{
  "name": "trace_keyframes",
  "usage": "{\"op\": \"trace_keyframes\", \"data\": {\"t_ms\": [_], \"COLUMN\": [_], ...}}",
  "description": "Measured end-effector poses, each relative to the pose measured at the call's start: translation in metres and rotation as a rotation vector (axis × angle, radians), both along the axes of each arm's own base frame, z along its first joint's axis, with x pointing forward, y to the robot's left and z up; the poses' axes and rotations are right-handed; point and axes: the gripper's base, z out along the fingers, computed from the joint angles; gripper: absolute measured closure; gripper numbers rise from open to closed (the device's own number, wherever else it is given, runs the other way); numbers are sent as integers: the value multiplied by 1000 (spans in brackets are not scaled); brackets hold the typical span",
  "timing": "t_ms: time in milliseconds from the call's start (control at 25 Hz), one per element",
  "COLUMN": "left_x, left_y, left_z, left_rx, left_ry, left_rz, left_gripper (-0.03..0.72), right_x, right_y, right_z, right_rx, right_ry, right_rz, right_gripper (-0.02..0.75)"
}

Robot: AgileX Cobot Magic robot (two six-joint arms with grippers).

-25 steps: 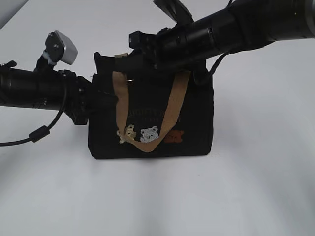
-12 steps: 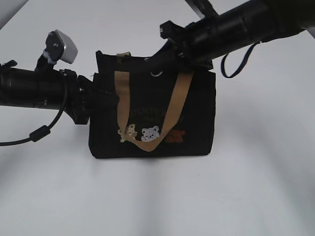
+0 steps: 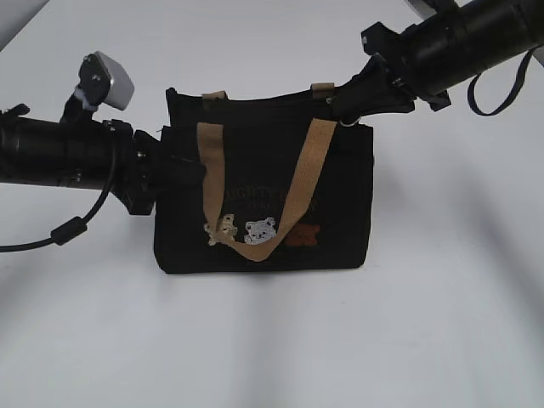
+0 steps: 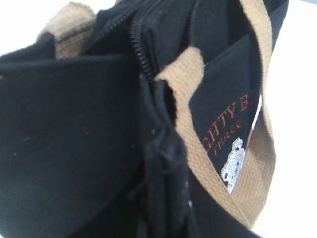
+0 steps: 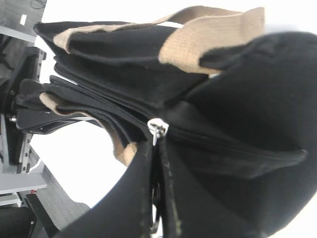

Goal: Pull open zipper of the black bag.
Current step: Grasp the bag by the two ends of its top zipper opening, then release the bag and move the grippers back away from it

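The black bag (image 3: 255, 191) stands upright mid-table, tan handle hanging over its bear patches. My left gripper (image 3: 172, 174) is shut on the fabric at the bag's left end; in the left wrist view the zipper (image 4: 141, 49) teeth run up from the pinched cloth (image 4: 166, 188). At the bag's top right corner, my right gripper (image 3: 347, 106) is shut on the zipper pull, whose silver ring (image 3: 349, 121) hangs just below. In the right wrist view the silver pull (image 5: 157, 129) sits at the tips of the shut gripper (image 5: 157, 151), the zip line (image 5: 233, 146) running away from it.
White table (image 3: 442, 331) all round the bag. The left arm lies along the table at the left with a trailing cable (image 3: 68, 229). A cable loop (image 3: 501, 93) hangs under the right arm at the upper right.
My right gripper has travelled right along the bag's top edge, from near the left handle to the right corner, the silver ring going with it. Left gripper and bag stayed put.
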Motion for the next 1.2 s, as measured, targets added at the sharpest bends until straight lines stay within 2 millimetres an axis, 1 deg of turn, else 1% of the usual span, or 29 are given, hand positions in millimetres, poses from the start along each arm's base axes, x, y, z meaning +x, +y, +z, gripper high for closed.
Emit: {"op": "trace_keyframes", "data": {"t_ms": [80, 400, 480, 520, 560, 600, 640, 680, 720, 800, 880, 960, 1080, 1200], "left_x": [0, 0, 0, 0, 0, 0, -1, -3, -5, -12, -19, -26, -39, -50], "left_y": [0, 0, 0, 0, 0, 1, 1, 1, 1, 3, 7, 12, 23, 33], "left_z": [0, 0, 0, 0, 1, 3, 6, 9, 13, 21, 31, 40, 52, 63], "left_rx": [0, -5, -27, -39, -51, -64, -83, -92, -98, -92, -72, -69, -9, 50], "left_ry": [0, 10, 52, 78, 98, 121, 149, 174, 210, 288, 354, 452, 559, 597], "left_rz": [0, 6, 31, 49, 64, 83, 102, 113, 124, 148, 191, 284, 418, 514], "left_gripper": [622, 622, 616, 593, 555, 493, 421, 367, 316, 272, 272, 288, 324, 348], "right_x": [-1, -2, -3, -4, -6, -8, -9, -12, -15, -23, -34, -44, -62, -82], "right_y": [-4, -4, -4, -3, -3, -2, -2, -2, -2, -4, -9, -16, -27, -37], "right_z": [2, 3, 3, 3, 3, 4, 5, 7, 11, 20, 30, 42, 57, 78], "right_rx": [-16, -26, -23, -20, -18, -16, -15, -13, -18, -48, -116, -202, -321, -404], "right_ry": [-3, 4, 11, 17, 26, 34, 41, 44, 44, 40, 49, 49, 78, 74], "right_rz": [-5, -5, 3, 11, 25, 42, 57, 72, 89, 110, 129, 116, 84, 41], "right_gripper": [735, 735, 709, 669, 608, 532, 469, 409, 373, 349, 344, 342, 339, 347]}}
